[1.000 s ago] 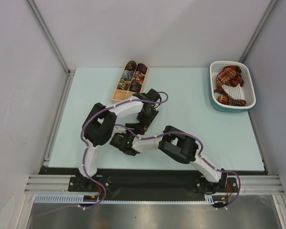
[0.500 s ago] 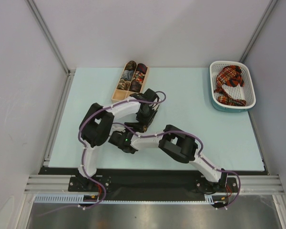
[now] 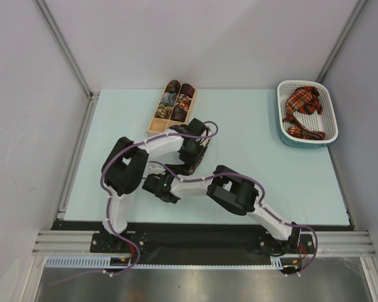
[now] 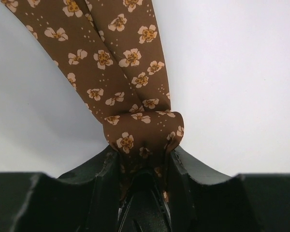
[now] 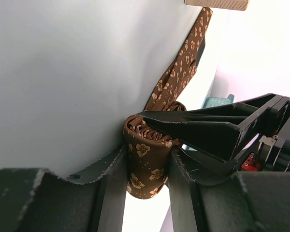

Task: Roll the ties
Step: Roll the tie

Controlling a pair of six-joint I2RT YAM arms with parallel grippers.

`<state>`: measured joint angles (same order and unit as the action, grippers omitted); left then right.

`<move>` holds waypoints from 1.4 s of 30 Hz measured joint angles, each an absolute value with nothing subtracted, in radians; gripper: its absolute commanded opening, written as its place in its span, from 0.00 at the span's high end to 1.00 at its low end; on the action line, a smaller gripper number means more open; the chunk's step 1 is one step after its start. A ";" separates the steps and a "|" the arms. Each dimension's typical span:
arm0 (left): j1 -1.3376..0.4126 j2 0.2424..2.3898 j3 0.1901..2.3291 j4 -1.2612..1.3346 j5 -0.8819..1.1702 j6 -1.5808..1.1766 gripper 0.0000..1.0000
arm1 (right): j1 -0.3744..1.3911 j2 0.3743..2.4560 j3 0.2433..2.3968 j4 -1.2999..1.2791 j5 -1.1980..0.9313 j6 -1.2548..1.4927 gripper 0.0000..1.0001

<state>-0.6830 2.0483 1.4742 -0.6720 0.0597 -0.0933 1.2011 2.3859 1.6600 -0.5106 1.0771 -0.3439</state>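
A brown tie with small gold flowers is partly wound into a small roll (image 5: 147,159). My right gripper (image 5: 147,154) is shut on the sides of this roll. My left gripper (image 4: 142,153) is shut on the roll's end (image 4: 142,133), and its black fingers (image 5: 208,130) reach in from the right in the right wrist view. The tie's free length (image 4: 101,58) runs away over the pale table. In the top view both grippers meet mid-table, the left (image 3: 183,165) one behind the right (image 3: 174,175) one, and they hide the tie.
A light wooden divided box (image 3: 152,129) with several rolled ties stands at the back centre. A white perforated basket (image 3: 283,119) holding red plaid ties (image 3: 305,110) sits at the back right. The box's corner (image 5: 217,4) shows in the right wrist view.
Both arms' elbows have shifted slightly left. The two grippers stay together on the tie at mid-table.
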 measured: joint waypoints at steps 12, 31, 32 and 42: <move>-0.696 2.075 1.534 -0.783 0.060 -0.086 0.25 | 1.191 2.341 1.618 -0.477 1.002 -0.368 0.73; -0.529 1.839 1.633 -0.705 0.108 -0.152 0.01 | 1.173 2.268 1.589 -0.474 0.841 -0.379 0.73; -0.498 1.795 1.616 -0.673 0.120 -0.169 0.00 | 1.173 2.264 1.584 -0.471 0.834 -0.379 0.73; -0.166 1.419 1.249 -0.366 0.258 -0.419 0.00 | 1.150 2.173 1.562 -0.487 0.587 -0.364 0.72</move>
